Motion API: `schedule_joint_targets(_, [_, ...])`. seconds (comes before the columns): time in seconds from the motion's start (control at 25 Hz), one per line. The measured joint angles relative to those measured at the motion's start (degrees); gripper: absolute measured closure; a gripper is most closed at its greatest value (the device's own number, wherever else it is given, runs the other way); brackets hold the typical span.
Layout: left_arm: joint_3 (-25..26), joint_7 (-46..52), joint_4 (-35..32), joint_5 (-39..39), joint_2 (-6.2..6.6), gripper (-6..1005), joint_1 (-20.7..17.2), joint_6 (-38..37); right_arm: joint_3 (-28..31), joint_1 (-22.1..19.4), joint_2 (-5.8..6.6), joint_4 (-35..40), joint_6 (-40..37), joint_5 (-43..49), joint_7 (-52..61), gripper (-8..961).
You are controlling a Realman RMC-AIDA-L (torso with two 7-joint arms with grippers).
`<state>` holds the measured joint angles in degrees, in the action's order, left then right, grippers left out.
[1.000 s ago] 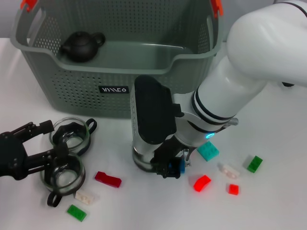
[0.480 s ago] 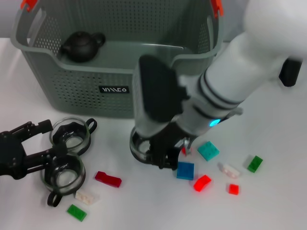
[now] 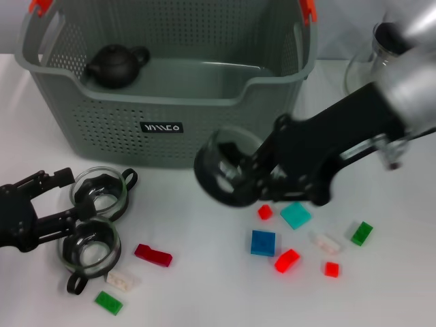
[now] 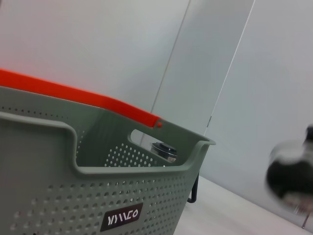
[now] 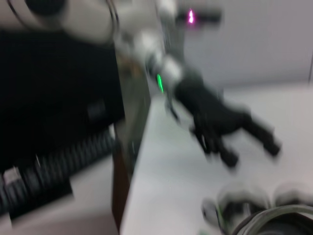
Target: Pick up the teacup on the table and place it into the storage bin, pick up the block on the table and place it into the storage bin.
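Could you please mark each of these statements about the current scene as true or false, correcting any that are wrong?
1. The right gripper holds a glass teacup lifted in front of the storage bin. True.
2. The storage bin is empty. False: a dark teapot sits inside it.
3. Two glass teacups remain on the table beside the left gripper. True.
4. The blue block is clamped in the right gripper. False: it lies on the table among the other blocks.
5. The dark red block lies inside the storage bin. False: it lies on the table near the two teacups.
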<state>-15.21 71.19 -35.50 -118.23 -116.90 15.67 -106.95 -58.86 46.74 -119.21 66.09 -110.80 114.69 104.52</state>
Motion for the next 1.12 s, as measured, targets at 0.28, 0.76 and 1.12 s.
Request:
schedule_joint_targets(0.28, [-0.01,0.00,0.00,-0.17,0.00,115,1.02,0.09,7.99,-3.90,0.29,-0.15,0.18,-15.00,-2.19,894])
schedule_joint_targets(0.76, [0.00,0.29,0.00,-0.20,-0.01,114,1.18,0.08,1.45,5.62,-0.15,7.05,29.61,-0.76,22.02,893])
schedule_joint_targets(1.12, [0.00,0.42,0.02,-0.23,-0.33,114,0.62,0.17,-6.88,20.06,-0.97,-4.92,42.14,21.52,29.35,894])
